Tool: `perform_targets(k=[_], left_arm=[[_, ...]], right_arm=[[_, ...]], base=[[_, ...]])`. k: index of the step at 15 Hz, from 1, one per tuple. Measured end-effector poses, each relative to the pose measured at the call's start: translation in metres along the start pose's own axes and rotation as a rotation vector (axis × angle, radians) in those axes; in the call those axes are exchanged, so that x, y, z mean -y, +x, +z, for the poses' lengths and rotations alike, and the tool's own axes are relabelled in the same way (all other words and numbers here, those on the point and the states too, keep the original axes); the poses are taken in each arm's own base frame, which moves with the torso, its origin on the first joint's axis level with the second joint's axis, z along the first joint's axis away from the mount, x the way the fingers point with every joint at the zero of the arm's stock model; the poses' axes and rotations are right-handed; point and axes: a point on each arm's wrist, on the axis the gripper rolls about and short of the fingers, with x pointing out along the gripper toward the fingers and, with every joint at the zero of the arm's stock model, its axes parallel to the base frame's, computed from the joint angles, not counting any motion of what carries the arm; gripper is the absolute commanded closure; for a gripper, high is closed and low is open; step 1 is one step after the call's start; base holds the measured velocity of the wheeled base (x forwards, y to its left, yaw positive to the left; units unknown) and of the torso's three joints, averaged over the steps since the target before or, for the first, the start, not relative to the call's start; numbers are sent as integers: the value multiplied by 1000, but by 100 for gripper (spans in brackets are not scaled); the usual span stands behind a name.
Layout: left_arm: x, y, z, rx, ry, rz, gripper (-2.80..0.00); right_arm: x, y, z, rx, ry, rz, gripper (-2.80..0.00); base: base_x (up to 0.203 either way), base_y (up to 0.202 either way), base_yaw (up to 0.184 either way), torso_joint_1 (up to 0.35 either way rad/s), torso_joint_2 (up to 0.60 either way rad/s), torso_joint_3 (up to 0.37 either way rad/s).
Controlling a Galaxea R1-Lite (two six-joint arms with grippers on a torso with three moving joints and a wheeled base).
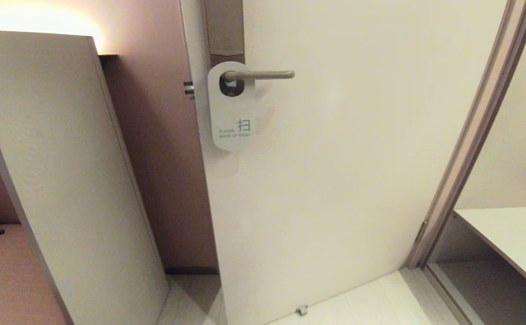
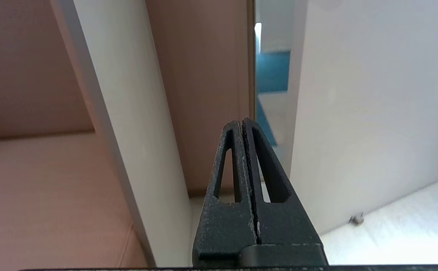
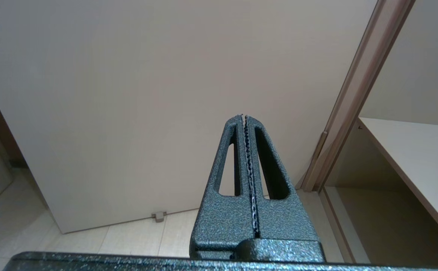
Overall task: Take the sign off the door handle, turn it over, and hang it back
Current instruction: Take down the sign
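Pressing jaws together, empty: left gripper (image 2: 243,122), pointing just left of door's edge, and right gripper (image 3: 244,117), pointing at door (image 1: 357,180) low down, well below door handle (image 1: 263,75). Hanging on door handle by oval hole: sign (image 1: 231,113), white "PLEASE MAKE UP ROOM" side facing out, lying flat vs door under lock plate (image 1: 224,27).

The left gripper (image 2: 243,122) has its jaws pressed together, holding nothing. The right gripper (image 3: 244,117) is likewise closed and empty. Neither arm appears in the head view.
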Motion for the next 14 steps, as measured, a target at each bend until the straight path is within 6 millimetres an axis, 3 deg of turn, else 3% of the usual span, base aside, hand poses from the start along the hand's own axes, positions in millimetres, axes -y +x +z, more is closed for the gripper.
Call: perform_targets(k=[4,7,14], left_arm=[[-1,-2,20,3,-18,-6,0],[-3,6,49,-20,-59,-20,0],[-5,48,115,-64,-154,-124,0]], right_arm=[[0,0,0,0,0,0,0],[0,0,0,0,0,0,0],[0,0,0,0,0,0,0]], base=[[0,0,0,0,0,0],[0,0,0,0,0,0],[0,0,0,0,0,0]])
